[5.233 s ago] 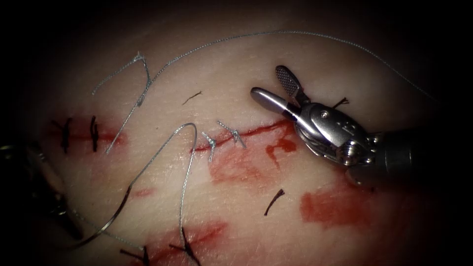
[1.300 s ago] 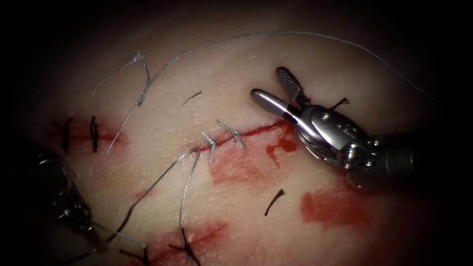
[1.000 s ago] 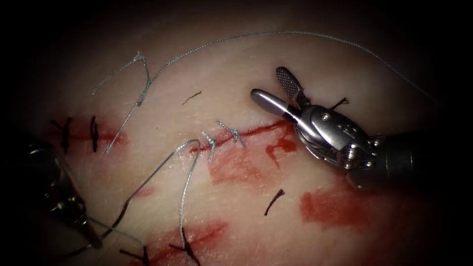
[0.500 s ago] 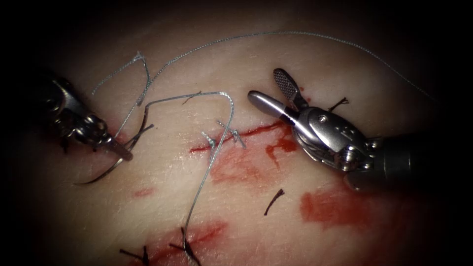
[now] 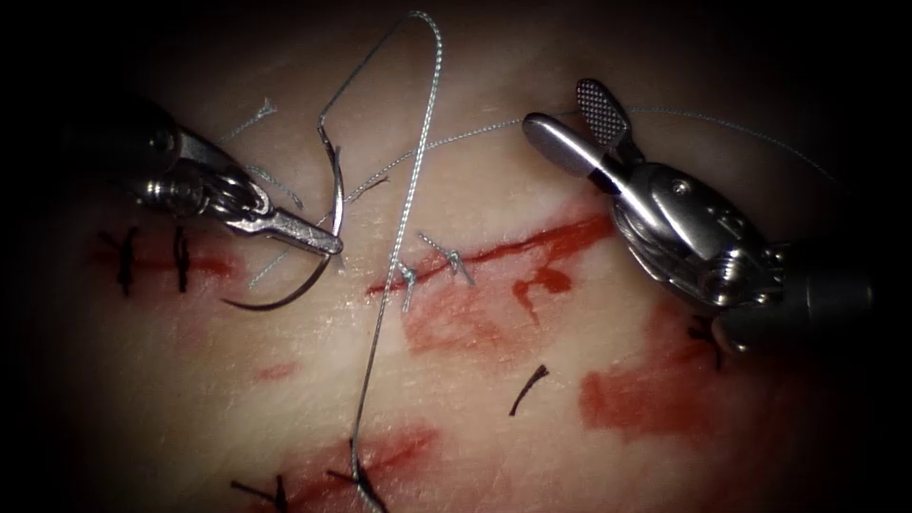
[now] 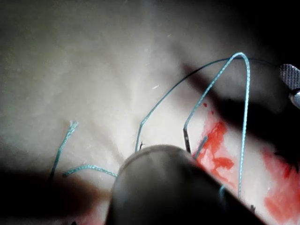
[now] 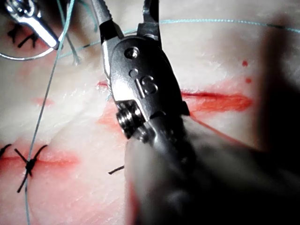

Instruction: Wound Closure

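- Steel first: my left tool (image 5: 285,226) has its jaws closed on the needle (image 5: 309,271) near the middle of its curve. The needle is out of the tissue (image 5: 608,446), hanging clear, left of the open part of the cut (image 5: 532,245).
- My right tool (image 5: 570,128) holds nothing; its jaws stand wide apart just above the right stretch of the cut, with a fine strand running under them.
- Compared with half a second ago, I have carried the needle up and to the right, and the thread (image 5: 404,209) has risen into a tall loop from its anchor at the lower dark stitch (image 5: 359,480).
- I judge this as the needle being carried toward the cut; the slack is not yet out.
- Any next move would call for keeping that loop off the two pale stitches (image 5: 432,266) on the cut, and for a firm hold on the needle.
- The needle's arc opens upward and to the left: swage end up above my jaws, belly low, point sweeping down-left. Its long axis runs roughly upper right to lower left.
- From the right wrist view the left tool (image 7: 33,21) and needle (image 7: 26,56) sit well apart from my right tool (image 7: 126,18).
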Controlling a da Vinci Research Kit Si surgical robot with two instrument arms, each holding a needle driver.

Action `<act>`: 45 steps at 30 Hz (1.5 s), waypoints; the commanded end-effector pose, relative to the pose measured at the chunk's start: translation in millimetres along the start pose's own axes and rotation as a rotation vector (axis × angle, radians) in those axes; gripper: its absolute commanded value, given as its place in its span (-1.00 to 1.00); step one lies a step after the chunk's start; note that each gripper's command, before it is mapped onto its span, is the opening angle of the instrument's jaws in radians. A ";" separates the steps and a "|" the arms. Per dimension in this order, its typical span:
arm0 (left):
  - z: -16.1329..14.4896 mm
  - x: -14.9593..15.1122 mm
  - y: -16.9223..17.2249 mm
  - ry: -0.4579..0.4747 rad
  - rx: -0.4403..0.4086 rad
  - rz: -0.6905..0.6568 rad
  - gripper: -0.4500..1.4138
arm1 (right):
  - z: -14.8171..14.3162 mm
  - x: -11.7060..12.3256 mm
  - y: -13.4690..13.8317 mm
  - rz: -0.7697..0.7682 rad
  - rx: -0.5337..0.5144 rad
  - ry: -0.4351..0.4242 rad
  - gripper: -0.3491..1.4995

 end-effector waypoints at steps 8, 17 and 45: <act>1.5 -0.7 0.5 -0.037 -0.017 -0.025 -1.00 | -0.1 0.6 -2.4 0.008 0.059 -0.017 0.74; 2.1 -0.9 0.9 0.011 0.506 0.238 -1.00 | 0.0 -4.0 -5.6 0.208 0.229 -0.107 -1.00; 4.7 -2.6 1.8 -0.106 0.725 0.490 -1.00 | 3.6 -10.4 -6.0 0.167 0.131 -0.124 0.60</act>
